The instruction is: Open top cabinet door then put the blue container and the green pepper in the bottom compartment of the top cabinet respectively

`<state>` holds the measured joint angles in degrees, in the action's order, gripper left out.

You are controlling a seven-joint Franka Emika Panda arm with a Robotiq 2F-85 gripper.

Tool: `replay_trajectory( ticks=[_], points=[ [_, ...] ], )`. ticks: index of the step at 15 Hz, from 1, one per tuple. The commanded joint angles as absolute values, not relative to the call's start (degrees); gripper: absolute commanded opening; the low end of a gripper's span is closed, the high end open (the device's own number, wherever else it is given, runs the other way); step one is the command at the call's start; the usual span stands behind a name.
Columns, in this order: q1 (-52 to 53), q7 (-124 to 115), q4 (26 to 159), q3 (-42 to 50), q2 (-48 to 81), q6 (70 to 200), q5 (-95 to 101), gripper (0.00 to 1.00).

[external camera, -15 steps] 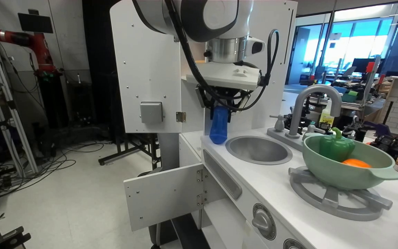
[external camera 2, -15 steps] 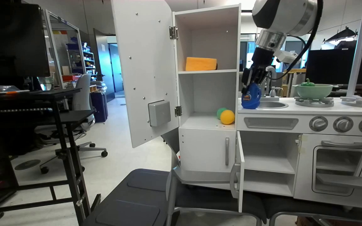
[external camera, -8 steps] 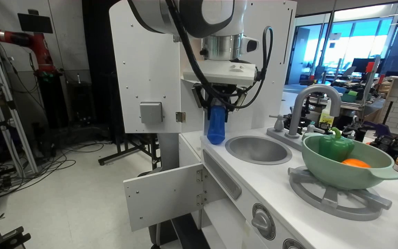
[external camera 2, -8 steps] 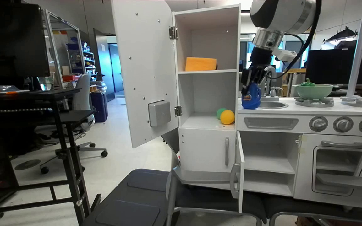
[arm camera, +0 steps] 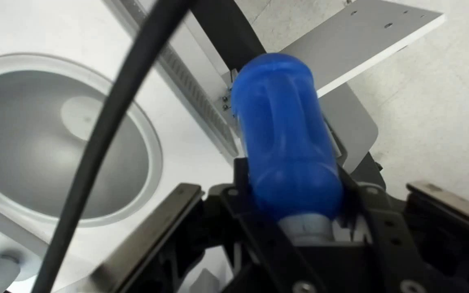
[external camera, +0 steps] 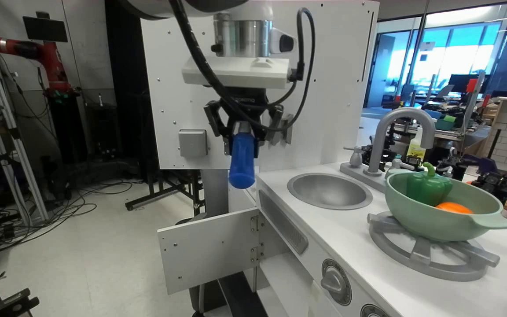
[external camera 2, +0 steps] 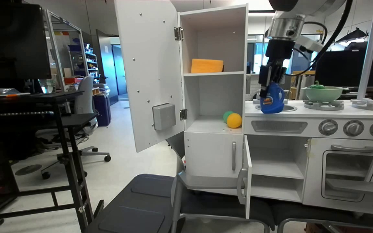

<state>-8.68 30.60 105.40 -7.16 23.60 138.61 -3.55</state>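
Container, blue, beneath the gripper, upper end tight in its grip.

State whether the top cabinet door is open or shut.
Open: the top cabinet door stands swung out on its hinges, baring the upper compartment.

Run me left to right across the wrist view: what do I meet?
Sink basin → grey slatted grille → blue container → open lower door.
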Motion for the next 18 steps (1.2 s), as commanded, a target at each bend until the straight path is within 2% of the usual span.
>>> replay_trajectory(
  ticks=[1, 4, 10, 18],
  points=[
    [-4.5, 26.2, 114.4, -6.8, 13.9, 137.6, -1.5, 0.22],
    [1.5, 16.1, 115.0, -6.7, 12.4, 139.2, 2.8, 0.22],
    [14.6, -12.5, 107.2, -3.8, 22.0, 143.9, 20.6, 0.22],
    [26.0, -39.5, 90.3, 11.7, 43.9, 151.9, 38.2, 0.22]
  ],
)
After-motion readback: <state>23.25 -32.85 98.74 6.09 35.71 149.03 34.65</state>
